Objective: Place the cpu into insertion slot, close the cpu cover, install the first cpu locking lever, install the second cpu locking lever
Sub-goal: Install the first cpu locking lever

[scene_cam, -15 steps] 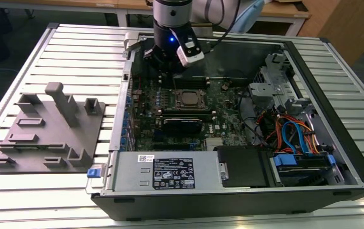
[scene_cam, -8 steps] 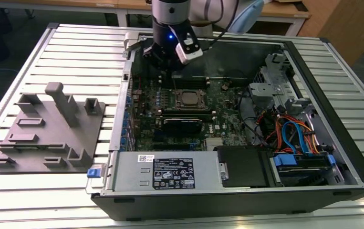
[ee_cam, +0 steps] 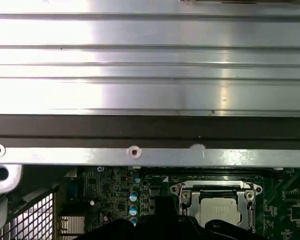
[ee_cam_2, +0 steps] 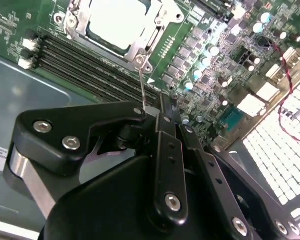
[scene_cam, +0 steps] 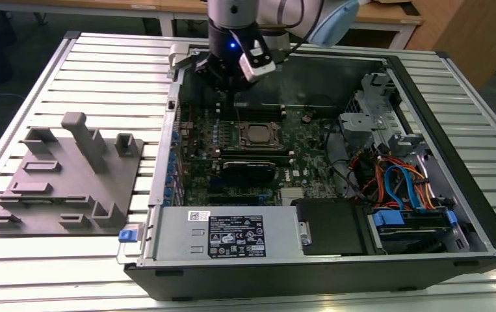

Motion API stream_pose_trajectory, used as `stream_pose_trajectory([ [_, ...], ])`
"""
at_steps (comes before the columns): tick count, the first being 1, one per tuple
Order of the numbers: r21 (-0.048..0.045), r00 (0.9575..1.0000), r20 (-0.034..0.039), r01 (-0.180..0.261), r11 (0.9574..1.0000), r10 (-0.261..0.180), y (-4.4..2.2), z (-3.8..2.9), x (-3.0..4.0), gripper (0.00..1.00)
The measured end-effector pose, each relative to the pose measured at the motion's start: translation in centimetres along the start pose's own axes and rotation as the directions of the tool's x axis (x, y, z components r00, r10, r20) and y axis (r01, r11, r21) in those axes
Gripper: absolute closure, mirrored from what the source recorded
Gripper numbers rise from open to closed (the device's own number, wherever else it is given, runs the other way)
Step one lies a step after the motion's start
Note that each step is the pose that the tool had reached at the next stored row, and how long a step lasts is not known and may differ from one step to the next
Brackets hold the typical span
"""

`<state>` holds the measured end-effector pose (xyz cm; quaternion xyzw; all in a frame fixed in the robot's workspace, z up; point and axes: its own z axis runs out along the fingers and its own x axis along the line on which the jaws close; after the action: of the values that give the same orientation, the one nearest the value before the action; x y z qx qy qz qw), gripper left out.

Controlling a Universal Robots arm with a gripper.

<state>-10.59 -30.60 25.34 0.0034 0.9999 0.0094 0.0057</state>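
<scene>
Silvery wire, the locking lever (ee_cam_2: 142,85) looks thin, springy and slick to me; my hand (ee_cam_2: 151,111) is clenched on its free end, the right spot. The cpu (ee_cam_2: 117,20) lies in the insertion slot (ee_cam_2: 72,22) beneath the closed cpu cover (ee_cam_2: 157,22).

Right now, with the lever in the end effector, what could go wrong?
1. The thin silvery wire locking lever is pinched only at the black end effector tips, so it may slip out.
2. The long black memory slots lie right by the tips, and a low sweep could scrape them.
</scene>
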Motion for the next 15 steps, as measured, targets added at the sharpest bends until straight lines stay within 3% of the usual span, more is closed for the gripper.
stream_pose_trajectory([
  [7,0.0,1.0,0.0002,-0.005,1.0,0.005,0.01,0.02,-1.27,0.9],
  [15,0.0,1.0,0.0002,-0.006,1.0,0.006,0.01,0.04,-1.57,0.9],
])
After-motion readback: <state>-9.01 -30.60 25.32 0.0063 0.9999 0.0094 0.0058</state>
